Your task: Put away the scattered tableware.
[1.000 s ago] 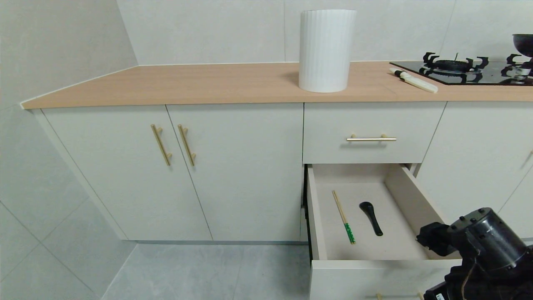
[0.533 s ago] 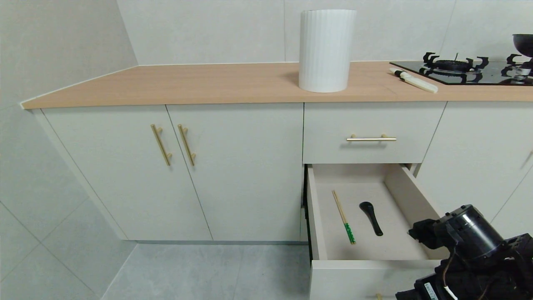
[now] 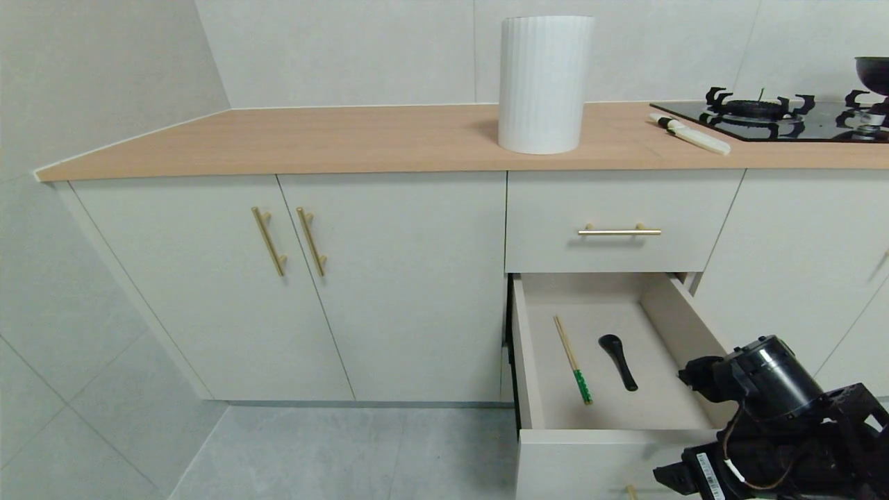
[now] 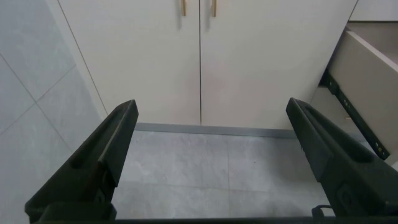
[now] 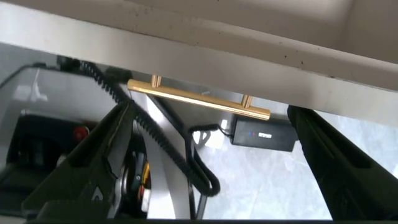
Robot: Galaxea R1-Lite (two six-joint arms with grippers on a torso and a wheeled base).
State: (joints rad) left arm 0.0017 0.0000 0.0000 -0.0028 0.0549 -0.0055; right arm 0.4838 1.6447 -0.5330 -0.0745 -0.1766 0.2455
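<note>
The right gripper (image 5: 209, 111) is hanging low before the pulled-out drawer (image 3: 677, 319). Its dark fingers (image 5: 93, 168) are spread wide and clasping nothing. The drawer's brass bar handle (image 5: 199, 99) is sitting beyond the fingertips, and I cannot tell whether anything is touching it. In the head view the right arm (image 3: 771, 385) is crouching at the drawer's front right corner. The left gripper (image 4: 211, 106) is gaping too, with nothing between its fingers, hovering over the grey floor tiles (image 4: 205, 168) and facing the cabinet doors (image 4: 199, 62).

The tableware is lying on the drawer's pale floor. A pair of wooden chopsticks (image 3: 571, 357) is lying pressed together nearer the left wall, its green-patterned ends pointing toward the drawer front. Beside it and apart from it, a glossy black soup spoon (image 3: 619, 362) is resting with its bowl toward the back and its handle toward the front.

The head view is looking down into the drawer and giving these contents. The right wrist view is looking down at the drawer front from above, giving the handle's two posts. The left wrist view is catching the drawer's outer side with its black runner (image 4: 351, 118).

Above, the closed upper drawer (image 3: 618, 201) is carrying its own brass bar. On the wood-coloured countertop (image 3: 312, 142) a tall white ribbed cylinder (image 3: 545, 83) is standing upright. A cream-coloured knife (image 3: 690, 133) is lying near the edge of the black gas hob (image 3: 771, 118).
</note>
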